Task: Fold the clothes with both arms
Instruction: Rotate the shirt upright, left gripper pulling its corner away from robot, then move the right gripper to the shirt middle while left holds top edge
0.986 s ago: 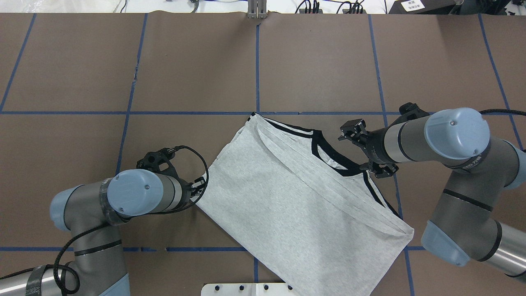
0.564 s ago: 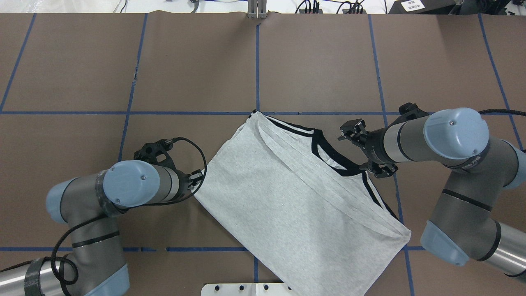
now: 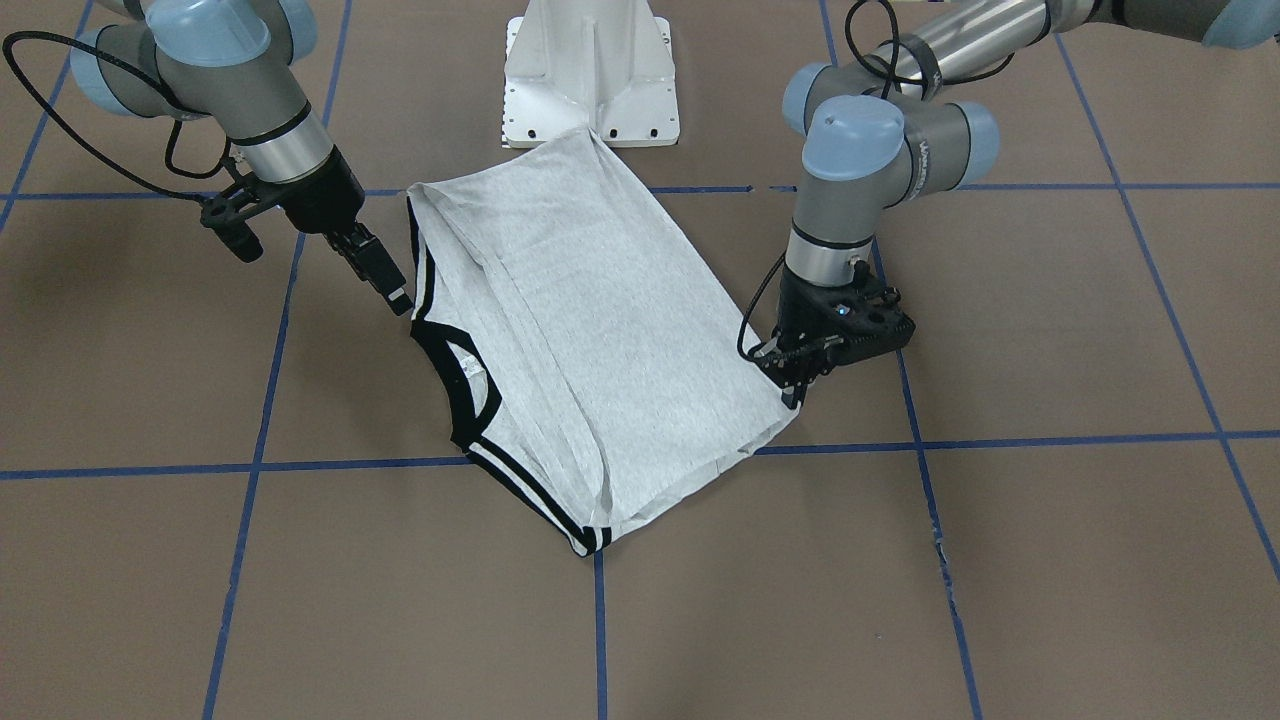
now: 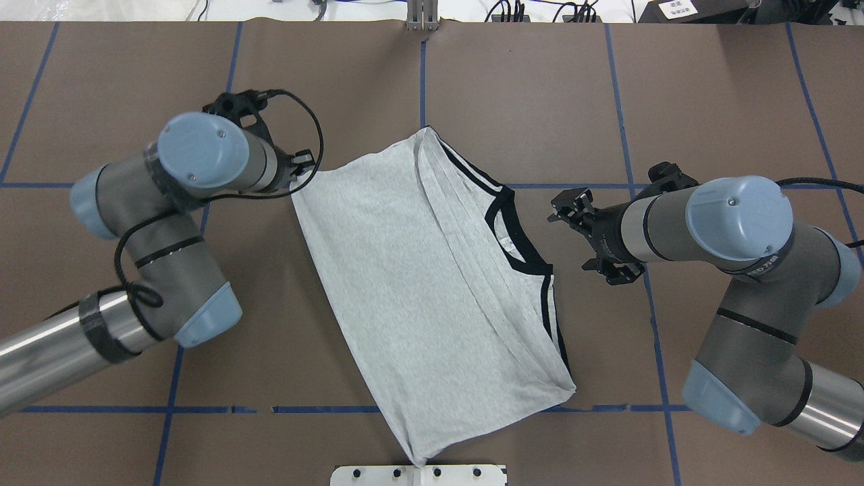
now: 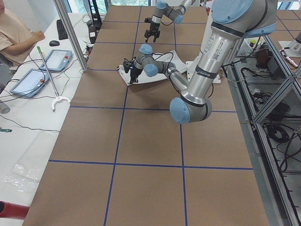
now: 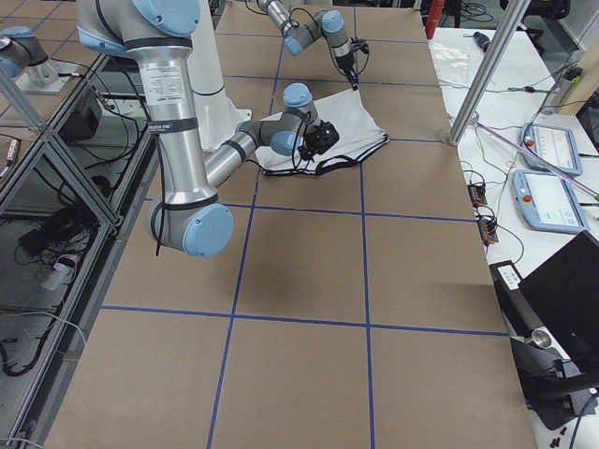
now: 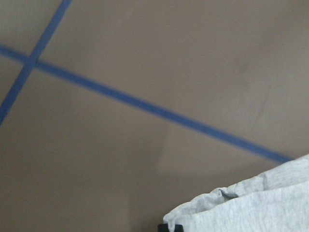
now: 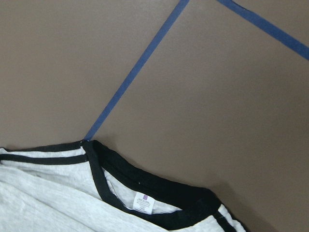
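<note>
Garment: a light heather-grey T-shirt (image 4: 418,283) with a black collar (image 4: 520,244) and black shoulder stripes lies flat and slantwise on the brown paper-covered tabletop (image 4: 540,101), which is marked with a blue tape grid. The T-shirt sits between the two arms, and no print shows.
Lie: the collar edge faces the right arm and the plain opposite edge faces the left arm. The near corner of the plain edge reaches the white base plate (image 4: 364,474).
Left hand (image 3: 792,380): it appears pinched on the far corner of the plain edge. The wrist view shows grey cloth bunched against a black fingertip (image 7: 170,227).
Right hand (image 4: 584,237): spread wide and empty, just beside the collar but apart from the cloth.
Handling: probably light, soft and limp. It should sag between grips, drag on the paper, and let its creased layers slide apart.
Where to hold: corners and edges, pinching every layer together. The black collar band and the striped shoulder seams look thicker, so they should give a firmer bite.
Step in hand: one corner looks secured; the right hand has yet to take the collar side.
</note>
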Tool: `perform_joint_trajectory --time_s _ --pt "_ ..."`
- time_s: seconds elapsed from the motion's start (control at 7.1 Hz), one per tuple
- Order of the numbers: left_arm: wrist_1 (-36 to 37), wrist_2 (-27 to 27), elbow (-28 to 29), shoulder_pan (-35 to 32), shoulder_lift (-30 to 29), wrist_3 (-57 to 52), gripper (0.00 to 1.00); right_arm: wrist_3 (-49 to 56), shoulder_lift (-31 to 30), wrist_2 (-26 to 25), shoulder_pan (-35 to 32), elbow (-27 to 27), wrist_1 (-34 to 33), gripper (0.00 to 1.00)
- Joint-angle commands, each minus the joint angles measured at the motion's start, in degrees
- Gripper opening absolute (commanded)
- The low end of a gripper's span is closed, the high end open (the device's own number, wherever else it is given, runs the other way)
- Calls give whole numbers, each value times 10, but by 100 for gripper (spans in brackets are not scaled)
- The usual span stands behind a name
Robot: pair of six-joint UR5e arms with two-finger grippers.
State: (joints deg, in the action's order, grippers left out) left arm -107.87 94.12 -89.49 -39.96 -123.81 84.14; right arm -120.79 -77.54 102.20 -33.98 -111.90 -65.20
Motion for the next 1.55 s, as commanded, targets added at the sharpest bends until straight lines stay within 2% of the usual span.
perform_joint_trajectory --time_s 0.0,0.14,0.42,0.56,0.7,0.85,0.99,1.13,1.27,1.41 --pt "-105 0 159 -47 -100 -5 0 4 5 -17 1 3 1 100" --pt "-163 -1 252 -53 -147 -4 0 5 5 -37 10 3 3 100" --pt "-187 2 256 -54 -146 -6 59 6 26 -116 57 3 0 100" --pt "-202 7 197 -53 -111 -6 59 13 39 -133 71 14 -18 100" --pt "-202 24 104 -52 -48 -6 62 74 76 -130 81 32 -58 100" --pt "-202 64 60 -52 -15 -6 62 153 129 -126 96 56 -117 100" --pt "-202 65 58 -51 -13 -3 63 222 180 -106 108 89 -161 100" --pt "-197 69 34 -50 -3 0 64 333 192 -68 115 98 -205 100" --pt "-198 70 29 -49 8 -2 64 483 206 -61 116 98 -249 100" --pt "-203 70 29 -49 18 -5 64 584 218 -61 118 100 -298 100"
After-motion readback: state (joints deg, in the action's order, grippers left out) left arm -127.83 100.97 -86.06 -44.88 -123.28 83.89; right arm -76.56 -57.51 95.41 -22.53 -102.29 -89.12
